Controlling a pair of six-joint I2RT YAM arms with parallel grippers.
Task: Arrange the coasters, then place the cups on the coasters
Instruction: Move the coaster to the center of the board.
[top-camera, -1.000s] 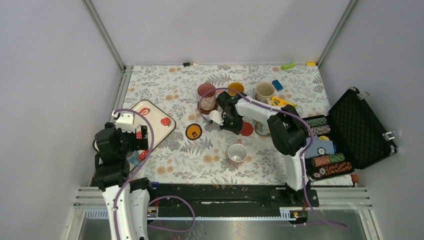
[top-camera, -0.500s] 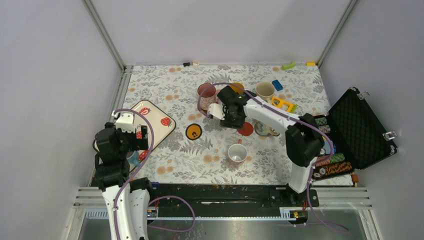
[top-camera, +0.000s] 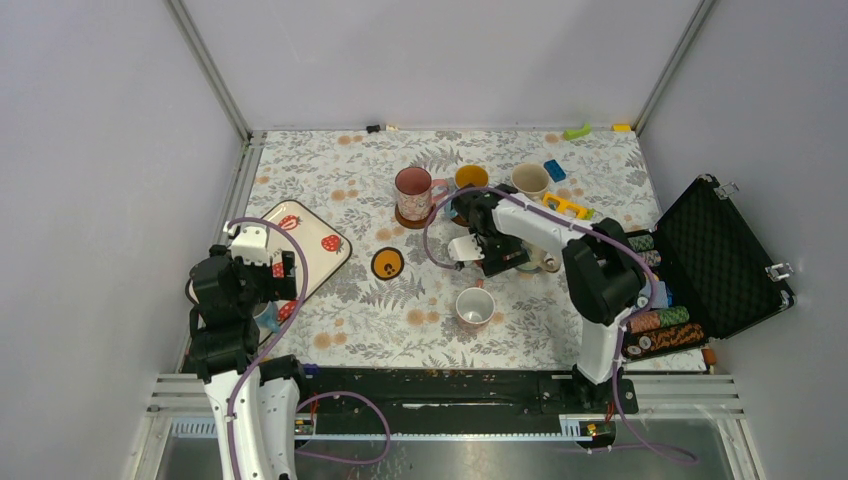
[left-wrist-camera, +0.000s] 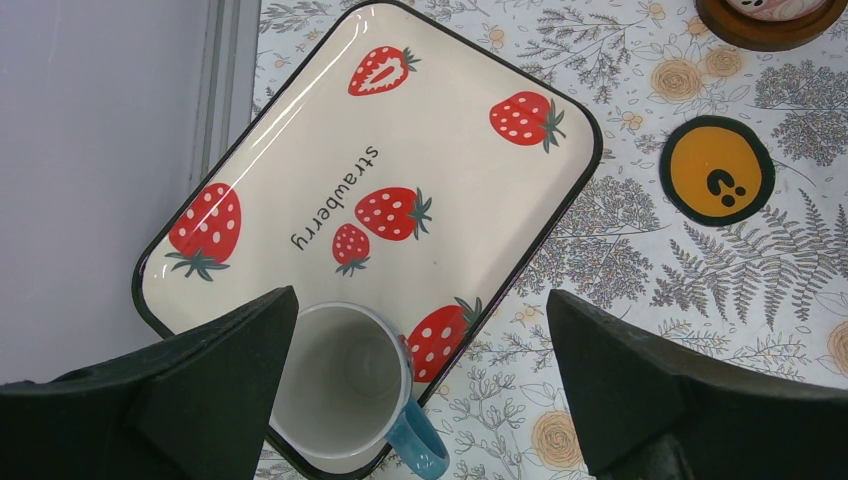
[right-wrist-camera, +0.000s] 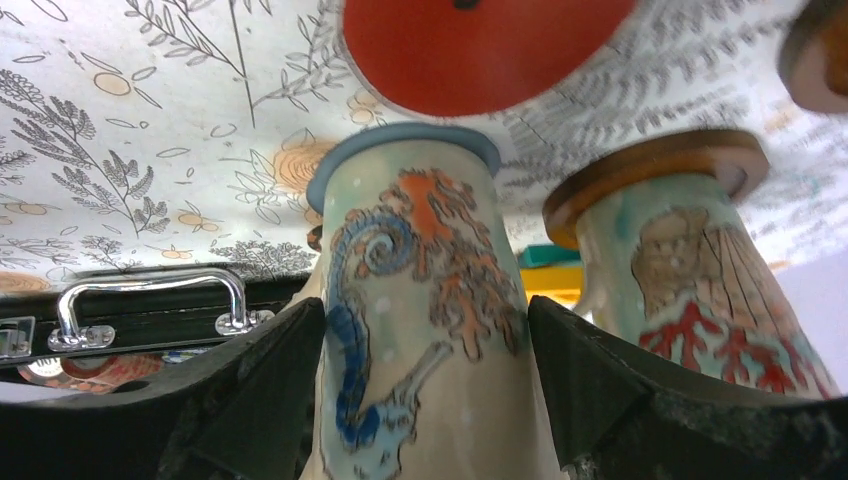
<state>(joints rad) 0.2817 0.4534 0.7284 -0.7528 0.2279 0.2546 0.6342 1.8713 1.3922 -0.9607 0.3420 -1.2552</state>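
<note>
Moved: our right gripper (right-wrist-camera: 425, 320) has swung from beside the red coaster, the pink mug (top-camera: 412, 193) left on its brown coaster (top-camera: 410, 218), to the seahorse mug (right-wrist-camera: 420, 250).
Left gripper (left-wrist-camera: 420, 300): spread wide, holding nothing, above the tray (left-wrist-camera: 290, 140) and the white mug (left-wrist-camera: 340, 385) on its near corner.
Loose mug (top-camera: 474, 305): upright on bare cloth, handle pointing away from us.
Orange coaster (left-wrist-camera: 717, 170): unused.
Right gripper: jaws apart, flanking the seahorse mug on its grey-blue coaster (right-wrist-camera: 400, 140).
Axis: seahorse mug upright, long axis vertical; handle hidden.
Red coaster (right-wrist-camera: 480, 50): just beyond, free.
Risk: we judge a sideways sweep could drag this mug off its coaster or bump the neighbour mug (right-wrist-camera: 700, 270) just beside.
</note>
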